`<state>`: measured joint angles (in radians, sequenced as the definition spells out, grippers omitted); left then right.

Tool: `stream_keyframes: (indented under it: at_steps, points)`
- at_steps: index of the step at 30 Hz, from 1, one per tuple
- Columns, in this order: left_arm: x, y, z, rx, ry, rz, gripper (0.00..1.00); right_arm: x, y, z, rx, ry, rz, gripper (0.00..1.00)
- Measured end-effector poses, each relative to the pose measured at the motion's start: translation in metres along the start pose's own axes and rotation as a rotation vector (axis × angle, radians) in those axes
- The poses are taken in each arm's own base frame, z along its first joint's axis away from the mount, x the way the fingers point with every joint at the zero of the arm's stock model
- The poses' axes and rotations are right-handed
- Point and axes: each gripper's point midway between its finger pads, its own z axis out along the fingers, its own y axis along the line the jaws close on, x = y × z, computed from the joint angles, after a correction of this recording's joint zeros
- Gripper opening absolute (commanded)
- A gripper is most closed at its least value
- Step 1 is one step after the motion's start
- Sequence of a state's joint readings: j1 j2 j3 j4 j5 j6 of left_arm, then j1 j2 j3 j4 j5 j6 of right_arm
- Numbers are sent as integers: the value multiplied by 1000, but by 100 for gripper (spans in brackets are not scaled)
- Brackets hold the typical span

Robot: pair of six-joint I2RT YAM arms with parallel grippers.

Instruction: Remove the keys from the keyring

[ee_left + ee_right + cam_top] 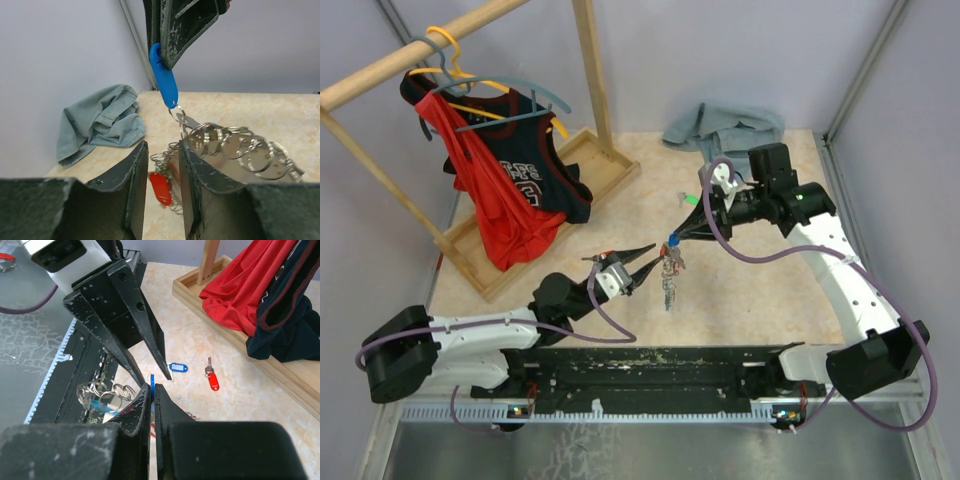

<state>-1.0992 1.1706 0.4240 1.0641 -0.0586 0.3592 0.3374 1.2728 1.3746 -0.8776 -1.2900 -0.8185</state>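
Blue tag [164, 80] pinched in R claw [152, 390], shut tight. Keyring [240, 150] w/ keys [670, 285] dangles under it, right of wooden rack [585, 165]. L claw [162, 145] part open, gripping nothing, tips beside the bunch. Red-tag key [212, 379] & blue-tag key [177, 367] lie loose, nearer rack.

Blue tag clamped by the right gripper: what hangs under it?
Below the blue tag dangles a bunch of silvery rings and a red tag. Fingers of the left gripper cover its lower part.
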Motion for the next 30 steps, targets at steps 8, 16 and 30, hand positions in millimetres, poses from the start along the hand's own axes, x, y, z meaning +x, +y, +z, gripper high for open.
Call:
stream_keyframes:
  at_steps: [8, 16, 30]
  points:
    - [-2, 22, 0, 54, 22, 4, 40, 0, 2, 0, -12, -7, -14, 0]
    - [-10, 6, 2, 167, 12, -167, 39, 1, 3, 0, -14, -5, -20, 0]
    - [-2, -16, 9, 198, 89, -408, 36, 6, 4, 1, -18, -2, -4, 0]
